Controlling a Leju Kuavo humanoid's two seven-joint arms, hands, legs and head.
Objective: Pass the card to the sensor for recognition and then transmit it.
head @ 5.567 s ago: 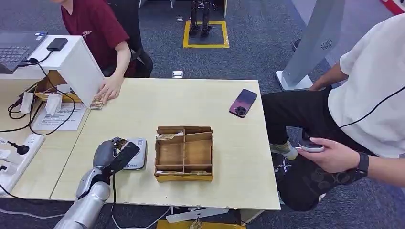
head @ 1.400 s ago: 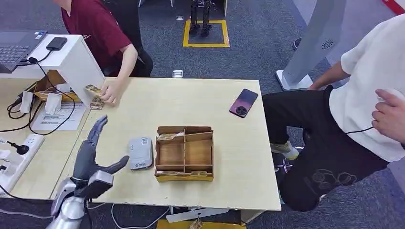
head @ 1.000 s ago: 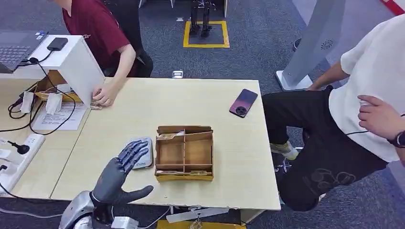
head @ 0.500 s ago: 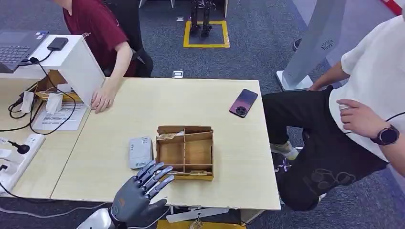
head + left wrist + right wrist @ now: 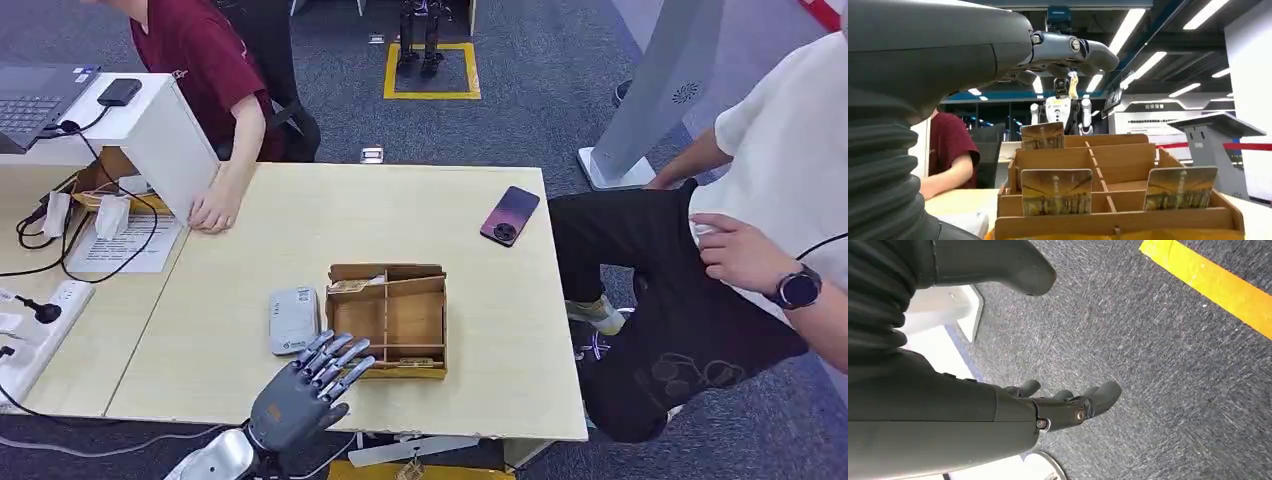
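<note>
Two hands, and neither holds anything. The left hand (image 5: 300, 395) hovers at the desk's near edge with its dark fingers (image 5: 340, 362) spread apart, their tips reaching toward the near-left corner of the shallow, partitioned brown cardboard box (image 5: 386, 320). In the left wrist view the fingers (image 5: 1075, 50) stretch out above the box (image 5: 1113, 215), which stands just ahead.

The picture-printed cards stand upright in the box's compartments: one card (image 5: 1056, 191) behind the near wall on the sensor's side, another (image 5: 1180, 187) at the opposite near corner, and a third (image 5: 1042, 136) at the far wall. In the head view the near ones are thin slivers, so which card the fingers are aimed at is hard to tell. The small flat grey card sensor (image 5: 293, 320) lies on the pale wooden desk (image 5: 300, 230) just beside the box, toward the robot's left.

The right hand (image 5: 1063, 407) hangs over grey carpet, fingers stretched out, holding nothing.

The likely step is picking a card. The cards stick up above the box wall, but broad fingers may catch the cardboard instead, push the light box across the desk or against the sensor, or knock a card flat where it cannot be pinched. A thin card could also slip from a shallow pinch.
</note>
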